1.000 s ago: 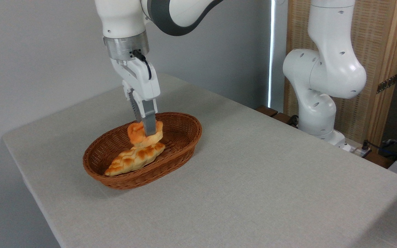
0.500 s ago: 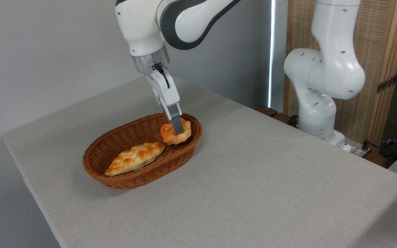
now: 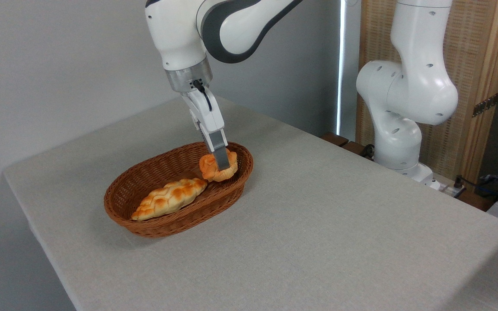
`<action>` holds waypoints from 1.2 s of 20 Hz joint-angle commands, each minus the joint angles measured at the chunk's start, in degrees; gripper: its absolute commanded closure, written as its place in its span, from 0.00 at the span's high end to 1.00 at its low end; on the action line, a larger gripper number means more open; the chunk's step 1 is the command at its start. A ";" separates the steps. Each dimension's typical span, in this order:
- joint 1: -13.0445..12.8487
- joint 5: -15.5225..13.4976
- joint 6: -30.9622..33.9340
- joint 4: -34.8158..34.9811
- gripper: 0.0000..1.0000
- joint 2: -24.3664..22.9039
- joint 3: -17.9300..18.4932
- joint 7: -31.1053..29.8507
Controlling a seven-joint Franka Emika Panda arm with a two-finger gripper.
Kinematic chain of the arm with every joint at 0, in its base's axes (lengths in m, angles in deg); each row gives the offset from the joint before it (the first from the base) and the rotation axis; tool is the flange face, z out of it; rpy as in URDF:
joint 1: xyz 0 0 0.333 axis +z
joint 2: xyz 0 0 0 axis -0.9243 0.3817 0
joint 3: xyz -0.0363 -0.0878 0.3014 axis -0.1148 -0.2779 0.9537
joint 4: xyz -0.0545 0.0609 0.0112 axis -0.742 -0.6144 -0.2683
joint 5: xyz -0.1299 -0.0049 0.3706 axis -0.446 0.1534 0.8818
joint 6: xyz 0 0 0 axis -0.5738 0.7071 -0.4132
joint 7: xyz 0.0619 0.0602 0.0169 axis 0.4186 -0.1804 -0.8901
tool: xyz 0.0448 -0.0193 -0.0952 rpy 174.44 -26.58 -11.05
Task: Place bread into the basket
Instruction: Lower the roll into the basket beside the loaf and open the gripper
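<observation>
Wicker, brown and oval, the basket [image 3: 145, 218] sits on the left part of the grey table [image 3: 318, 224], and I see its long axis running from near left to far right. Inside it, toward the near-left end, lies a long pale braided loaf [image 3: 169, 198], lined up with that same axis, its narrow tip pointing at the far-right end. Just right of that tip I see the bread [image 3: 211, 169], a small orange-golden bun, at the far-right end of the basket, inside the rim; it is roundish, so I read no clear long axis, and its lumpy top is tilted toward the left. I cannot tell whether it rests on the basket floor. My gripper [image 3: 222, 164] comes down slanting from the upper left, fingers pinching the bun. Farther right, the arm's white base [image 3: 398, 142] stands at the table's far edge.
</observation>
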 commanded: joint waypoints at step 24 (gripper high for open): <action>2.09 -1.66 5.71 -20.98 1.00 4.62 9.50 -2.77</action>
